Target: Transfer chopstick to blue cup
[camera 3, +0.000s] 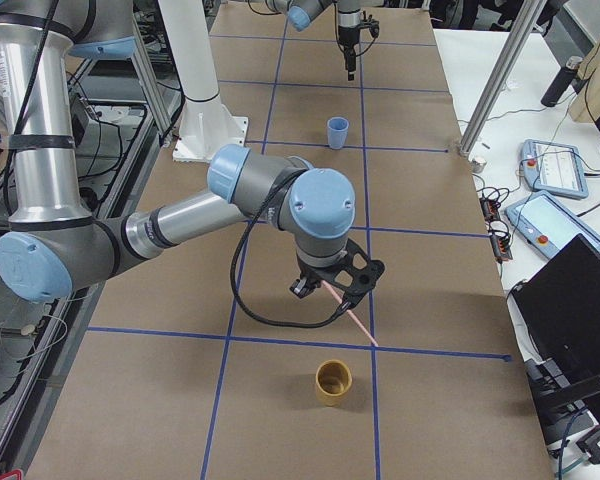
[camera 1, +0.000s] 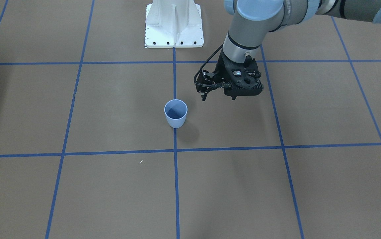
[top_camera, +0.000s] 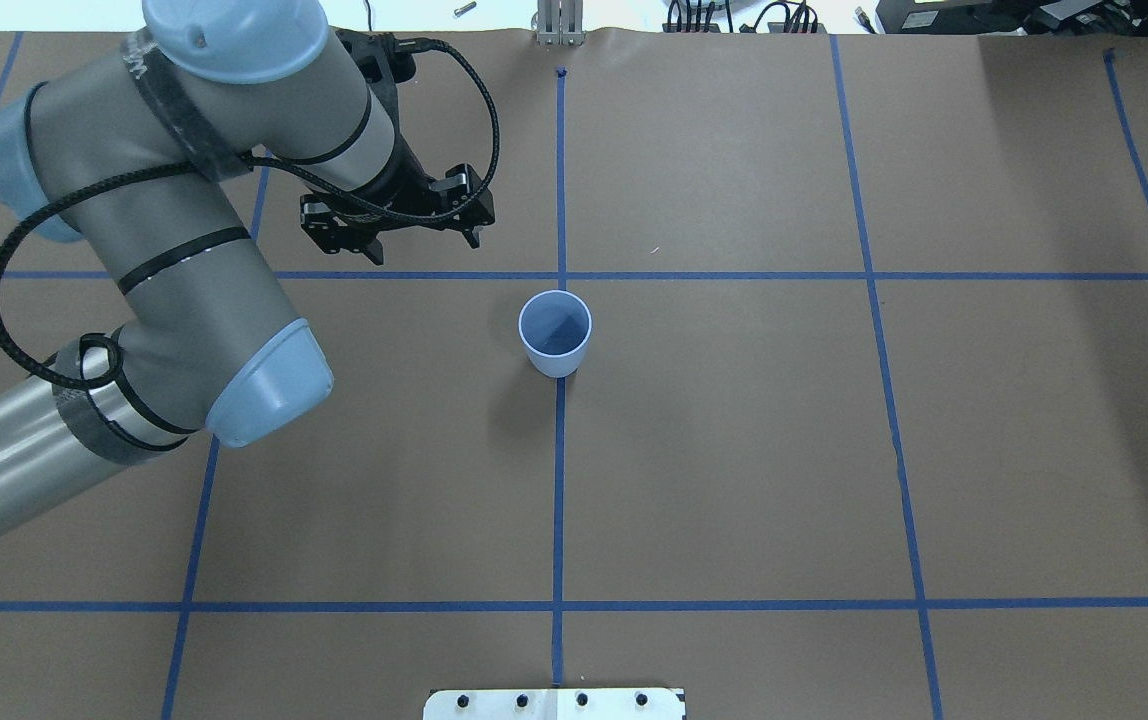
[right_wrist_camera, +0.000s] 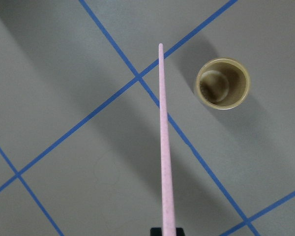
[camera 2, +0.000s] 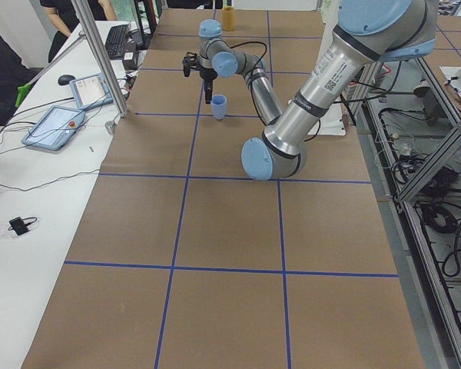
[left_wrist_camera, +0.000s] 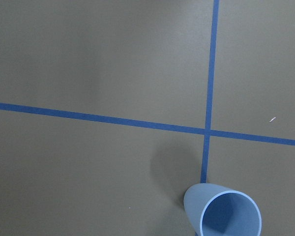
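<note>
The blue cup point(camera 1: 176, 114) stands upright and empty near the table's middle; it also shows in the overhead view point(top_camera: 555, 333) and the left wrist view point(left_wrist_camera: 223, 211). My left gripper point(top_camera: 426, 250) hangs open and empty above the table, beside the cup on the robot's left and a little farther from the base. My right gripper point(camera 3: 332, 285) is shut on the pale pink chopstick point(right_wrist_camera: 163, 142). It holds the chopstick tilted above the table, far from the blue cup point(camera 3: 337, 131), with the tip pointing down toward the tape lines.
A tan cup point(camera 3: 332, 381) stands upright close to the chopstick's tip and also shows in the right wrist view point(right_wrist_camera: 222, 83). The white robot base point(camera 1: 174, 25) is at the table's robot side. Blue tape lines grid the brown table. Tablets point(camera 2: 58, 123) lie on the side bench.
</note>
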Controlling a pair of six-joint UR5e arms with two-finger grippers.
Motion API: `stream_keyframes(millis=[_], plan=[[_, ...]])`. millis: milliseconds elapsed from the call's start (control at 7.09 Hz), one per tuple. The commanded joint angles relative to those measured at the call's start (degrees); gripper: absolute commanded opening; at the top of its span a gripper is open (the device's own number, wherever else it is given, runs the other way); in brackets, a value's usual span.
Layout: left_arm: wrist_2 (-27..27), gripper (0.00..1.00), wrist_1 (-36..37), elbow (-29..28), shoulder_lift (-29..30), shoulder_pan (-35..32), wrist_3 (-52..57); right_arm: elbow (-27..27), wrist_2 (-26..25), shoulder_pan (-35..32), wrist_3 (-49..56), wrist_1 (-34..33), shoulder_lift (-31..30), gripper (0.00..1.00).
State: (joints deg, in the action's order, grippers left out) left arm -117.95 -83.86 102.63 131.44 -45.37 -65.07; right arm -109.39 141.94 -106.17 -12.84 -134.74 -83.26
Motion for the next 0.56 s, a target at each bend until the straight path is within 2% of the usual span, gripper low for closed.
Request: stream_keyframes(millis=[0,282,423], plan=[[-5.77,0.98,0.10,-0.23,-3.97,-8.19,9.83,-0.47,0.79,6.81,-9.71,-4.64,12.19,0.00],[-8.17,0.98,0.10,-0.76,-9.76,-16.03,23.25,-0.21,4.47,18.48,-21.64,-5.71,23.79,0.00],[-8.17,0.98,0.28,-1.37,-13.45,-19.37,32.20,-0.21,8.14,22.89,-28.58,-5.19,27.50,0.00]])
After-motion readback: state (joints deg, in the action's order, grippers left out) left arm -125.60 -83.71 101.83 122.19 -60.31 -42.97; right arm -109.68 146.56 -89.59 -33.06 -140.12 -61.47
